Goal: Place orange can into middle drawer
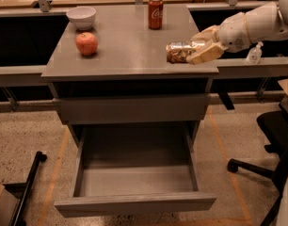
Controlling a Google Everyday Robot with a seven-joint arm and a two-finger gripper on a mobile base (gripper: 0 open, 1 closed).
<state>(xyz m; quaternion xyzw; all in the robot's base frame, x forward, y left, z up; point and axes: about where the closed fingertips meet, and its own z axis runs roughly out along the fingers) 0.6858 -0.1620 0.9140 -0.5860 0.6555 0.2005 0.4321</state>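
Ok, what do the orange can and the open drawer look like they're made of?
The orange can: likely thin metal, glossy; its mottled wrap catches highlights. It lies sideways in the claw at the counter's right edge. The middle drawer: matte grey, no glare; painted metal or laminate, can't tell which.

Orange can (179, 52) in end effector (194, 49) at counter (130, 55) right front; bowl (81, 17), apple (86, 43) left; middle drawer (134, 204) open below.

High front view down; hand (198, 52) upper right.
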